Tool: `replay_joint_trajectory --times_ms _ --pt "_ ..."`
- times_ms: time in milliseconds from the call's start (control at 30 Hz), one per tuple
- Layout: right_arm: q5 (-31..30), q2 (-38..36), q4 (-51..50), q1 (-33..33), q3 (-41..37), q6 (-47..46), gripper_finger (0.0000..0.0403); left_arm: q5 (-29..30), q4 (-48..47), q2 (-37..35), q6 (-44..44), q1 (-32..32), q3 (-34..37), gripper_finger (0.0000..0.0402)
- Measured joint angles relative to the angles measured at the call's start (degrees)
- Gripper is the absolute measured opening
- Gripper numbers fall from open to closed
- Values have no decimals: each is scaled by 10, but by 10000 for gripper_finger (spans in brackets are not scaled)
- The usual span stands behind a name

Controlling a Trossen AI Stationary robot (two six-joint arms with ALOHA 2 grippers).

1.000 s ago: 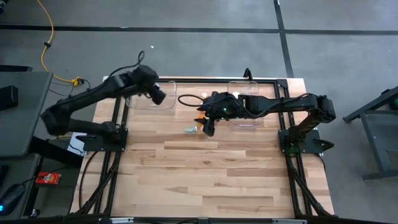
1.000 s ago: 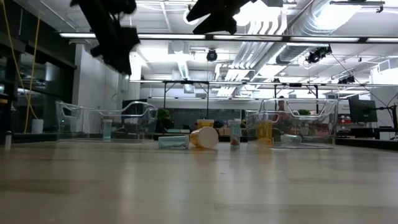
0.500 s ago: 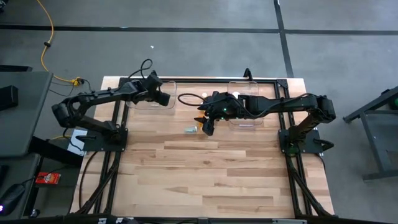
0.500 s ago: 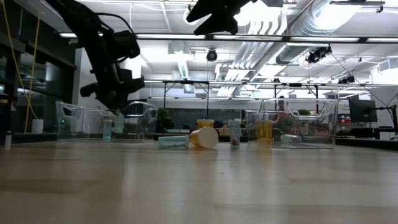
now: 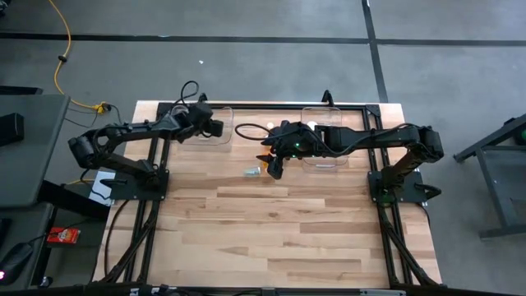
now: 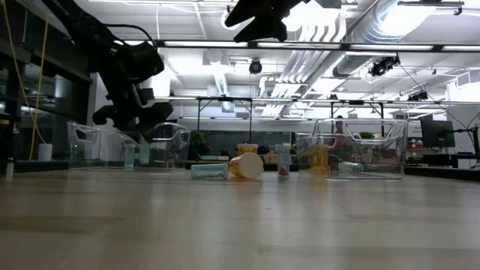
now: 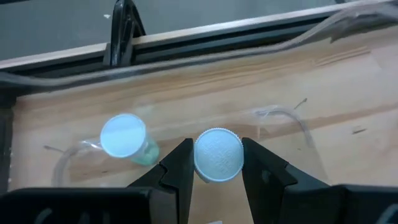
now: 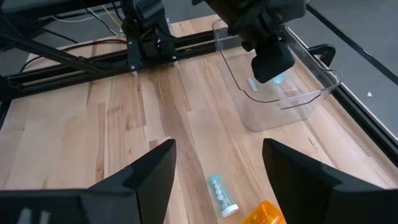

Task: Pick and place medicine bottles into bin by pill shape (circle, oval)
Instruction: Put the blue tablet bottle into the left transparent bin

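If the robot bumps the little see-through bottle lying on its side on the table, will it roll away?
Probably yes. The small clear pill bottle with a white cap lies flat on the smooth wooden table, and its round body should roll easily sideways. It looks tiny and light, so a nudge may send it skidding. The open right gripper hovers above it.

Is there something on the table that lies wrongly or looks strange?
Yes. Two bottles lie on their sides on the wood between the two bins: a pale one and an orange one. Another one stands upright beside them. Nothing looks spilled or broken.
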State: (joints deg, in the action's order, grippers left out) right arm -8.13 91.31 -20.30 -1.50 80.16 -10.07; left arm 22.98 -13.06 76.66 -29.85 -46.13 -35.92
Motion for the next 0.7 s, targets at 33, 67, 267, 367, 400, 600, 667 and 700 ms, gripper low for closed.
replay_joint_trajectory --times_ms 33,67,267,367,400,600,667,700 --pt "-2 0 0 0 0 0 233 1 1 0 0 0 3 97" --pt "-4 0 0 0 0 0 233 1 2 0 0 0 5 97" --pt "-6 0 3 0 0 0 233 2 8 0 36 0 5 97" --pt "-6 0 7 0 0 0 233 5 9 0 37 0 5 102" --pt "-6 0 8 0 0 -2 233 7 9 0 37 0 5 105" --pt "-6 0 11 0 0 -4 233 9 9 0 36 0 5 132" --pt "-6 0 11 0 0 -4 233 9 8 0 35 0 5 140" --pt "-6 0 11 0 0 -4 233 9 8 0 35 0 5 144"
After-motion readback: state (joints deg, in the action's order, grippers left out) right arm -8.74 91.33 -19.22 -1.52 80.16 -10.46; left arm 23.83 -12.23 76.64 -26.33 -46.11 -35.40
